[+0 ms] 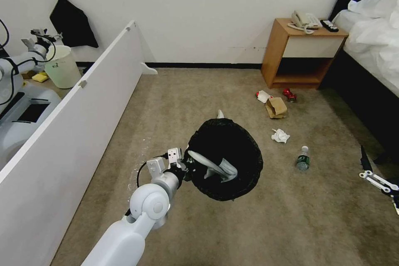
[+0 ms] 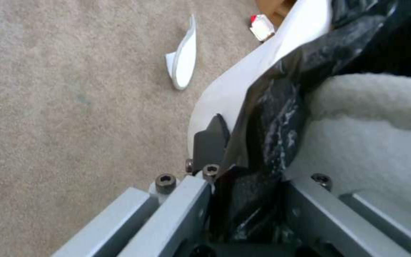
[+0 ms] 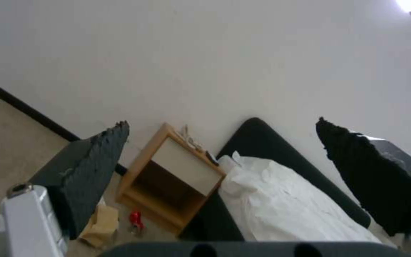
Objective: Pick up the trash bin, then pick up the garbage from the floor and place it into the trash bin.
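Holding trash bin [image 1: 226, 158] off carpet [image 1: 199, 91] at centre, we keep left gripper [image 1: 185, 165] clamped on left rim; slipper [image 1: 214, 167] inside; paper bag [image 1: 276, 107], crumpled paper [image 1: 280, 135], bottle [image 1: 303, 158] lie right of it. Left wrist: fingers [image 2: 210, 142] pinch liner [image 2: 267, 117] and wall; bin light, liner slippery, rim best hold. Right wrist: right gripper [image 3: 222, 157] spread wide, holding nothing, facing nightstand [image 3: 170, 175].
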{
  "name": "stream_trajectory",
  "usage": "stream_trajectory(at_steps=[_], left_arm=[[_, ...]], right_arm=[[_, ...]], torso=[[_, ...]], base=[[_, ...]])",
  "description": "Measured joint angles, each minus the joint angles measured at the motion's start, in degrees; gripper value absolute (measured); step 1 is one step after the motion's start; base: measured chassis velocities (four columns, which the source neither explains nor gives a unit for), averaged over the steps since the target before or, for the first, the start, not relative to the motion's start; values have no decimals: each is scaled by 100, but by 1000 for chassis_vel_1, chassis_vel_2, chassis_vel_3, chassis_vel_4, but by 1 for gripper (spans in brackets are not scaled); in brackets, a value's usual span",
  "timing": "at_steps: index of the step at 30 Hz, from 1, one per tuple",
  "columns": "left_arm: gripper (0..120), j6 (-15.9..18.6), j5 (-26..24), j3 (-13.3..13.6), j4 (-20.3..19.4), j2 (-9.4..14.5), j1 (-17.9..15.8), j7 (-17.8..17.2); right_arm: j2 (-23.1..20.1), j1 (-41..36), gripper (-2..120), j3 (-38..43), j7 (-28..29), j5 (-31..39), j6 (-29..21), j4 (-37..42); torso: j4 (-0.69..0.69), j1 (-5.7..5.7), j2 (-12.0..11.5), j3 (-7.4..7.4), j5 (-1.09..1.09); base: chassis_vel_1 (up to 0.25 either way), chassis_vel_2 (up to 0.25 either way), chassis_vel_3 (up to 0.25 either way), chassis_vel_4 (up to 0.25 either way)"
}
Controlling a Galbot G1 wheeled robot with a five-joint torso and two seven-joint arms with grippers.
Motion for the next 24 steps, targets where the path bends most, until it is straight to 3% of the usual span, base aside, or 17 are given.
stream_trajectory(at_steps=[24], left_arm=[[0, -15, -88, -76, 16, -1, -10, -56]], right_arm=[[0, 25, 100, -15, 3, -46, -90, -53]], torso=[[0, 0, 0, 0, 0]], base=[[0, 0, 0, 0]])
